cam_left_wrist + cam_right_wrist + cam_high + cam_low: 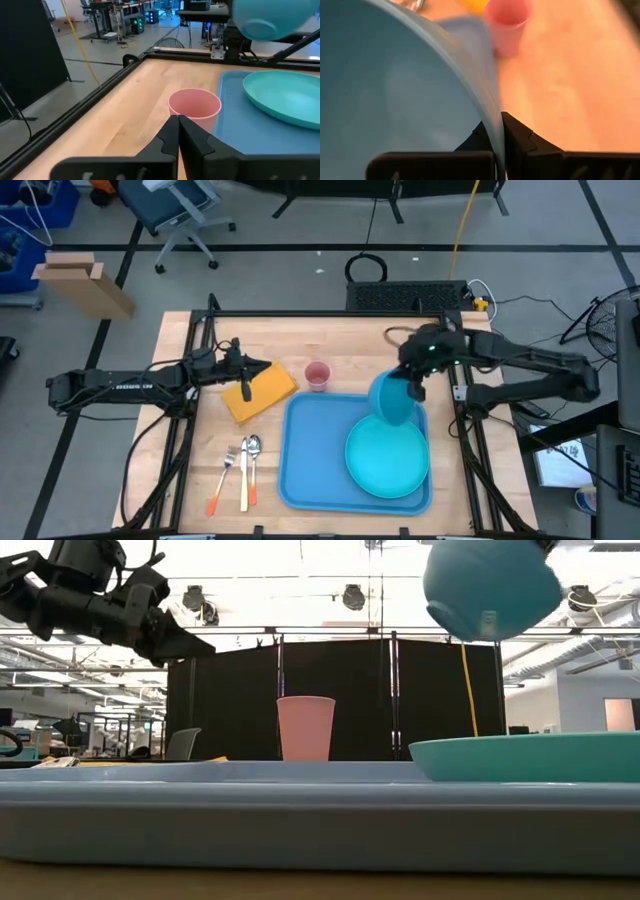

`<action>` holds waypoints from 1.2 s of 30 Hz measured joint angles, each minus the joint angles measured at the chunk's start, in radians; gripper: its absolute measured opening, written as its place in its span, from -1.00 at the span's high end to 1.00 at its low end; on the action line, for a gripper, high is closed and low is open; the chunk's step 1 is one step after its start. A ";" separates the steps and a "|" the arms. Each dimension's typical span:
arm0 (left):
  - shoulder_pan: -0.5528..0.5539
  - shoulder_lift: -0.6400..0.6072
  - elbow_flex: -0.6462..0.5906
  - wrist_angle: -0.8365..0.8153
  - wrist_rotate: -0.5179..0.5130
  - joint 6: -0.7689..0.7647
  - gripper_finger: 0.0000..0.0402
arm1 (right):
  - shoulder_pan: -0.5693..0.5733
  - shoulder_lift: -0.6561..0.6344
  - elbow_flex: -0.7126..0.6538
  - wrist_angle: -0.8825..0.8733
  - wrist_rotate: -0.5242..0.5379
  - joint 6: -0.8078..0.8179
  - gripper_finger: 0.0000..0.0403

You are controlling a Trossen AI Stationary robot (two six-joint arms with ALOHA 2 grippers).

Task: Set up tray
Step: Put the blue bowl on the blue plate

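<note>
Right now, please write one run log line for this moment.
right gripper: jaws shut on blue plastic bowl, above round teal plate | left gripper: shut, idle | blue rectangular tray: on table

Tray (310,455): large blue rectangle, rounded corners, low rim, flat on table, right of centre.

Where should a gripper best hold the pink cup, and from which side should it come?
Probably at the rim, from above. The pink cup stands upright with its mouth open, on the table just off the tray, so one finger can go inside the wall and one outside. The left gripper, shut and empty, hovers nearest to it.
</note>
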 joint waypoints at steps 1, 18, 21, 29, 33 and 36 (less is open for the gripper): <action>0.000 0.000 -0.001 -0.001 0.000 0.000 0.98 | 0.021 0.035 0.020 -0.025 0.000 0.007 1.00; -0.001 0.000 -0.002 -0.007 0.001 -0.030 0.88 | 0.383 0.380 0.082 -0.169 0.021 0.282 1.00; -0.001 0.001 -0.002 -0.007 0.002 -0.035 0.92 | 0.418 0.425 0.082 -0.163 -0.003 0.304 1.00; -0.001 0.001 -0.002 -0.006 0.003 -0.046 0.94 | 0.447 0.525 0.082 -0.140 -0.002 0.298 1.00; -0.001 0.001 -0.002 -0.005 0.003 -0.050 0.86 | 0.446 0.549 0.079 -0.148 -0.003 0.271 1.00; -0.001 0.001 -0.002 -0.005 0.003 -0.052 0.82 | 0.438 0.548 0.070 -0.140 -0.005 0.251 1.00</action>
